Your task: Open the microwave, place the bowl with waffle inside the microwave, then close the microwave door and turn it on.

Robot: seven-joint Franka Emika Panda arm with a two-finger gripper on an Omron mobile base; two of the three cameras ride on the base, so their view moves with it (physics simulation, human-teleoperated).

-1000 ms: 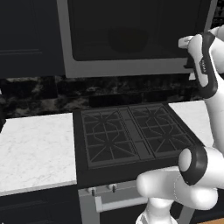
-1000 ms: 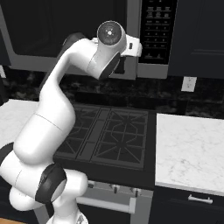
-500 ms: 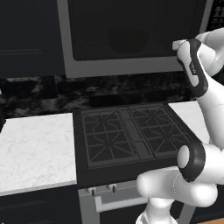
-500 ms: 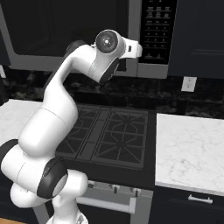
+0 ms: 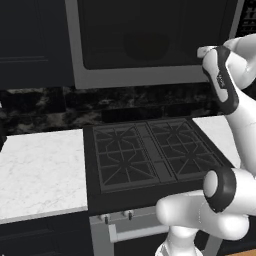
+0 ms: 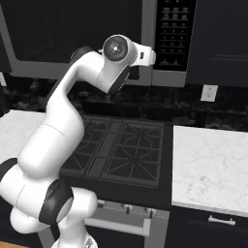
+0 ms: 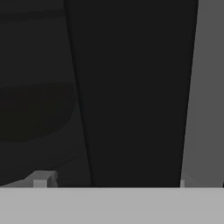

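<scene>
- The wide boxy microwave with a silver-grey frame and dark glass front (image 5: pixel 150 45) is hanging above the black gas stove with cast grates (image 5: pixel 150 155), mounted between dark cabinets (image 5: pixel 30 40).
- The wide microwave door with a silver-grey border and big dark tinted window (image 6: pixel 72 34) is sitting shut, flush with the frame.
- The black button panel (image 6: pixel 174 34) is occupying the right end of the microwave front.
- The white arm with dark joints (image 6: pixel 63 126) is reaching up from the base, its wrist sitting at the height of the microwave's lower right corner, by the seam between door and button panel.
- The gripper (image 7: pixel 109 183) is pointing straight at the microwave front from close by; in the hand view a dark vertical bar (image 7: pixel 135 92) is standing between the 2 pale fingertips (image 7: pixel 41 179), with a silver-grey strip to its right.
- The jaws are standing wide apart, 1 tip on each side of the bar, and are clamping nothing.
- White marbled tabletop (image 5: pixel 40 170) is lying on either side of the stove, against a black marbled backsplash (image 5: pixel 45 107).
</scene>
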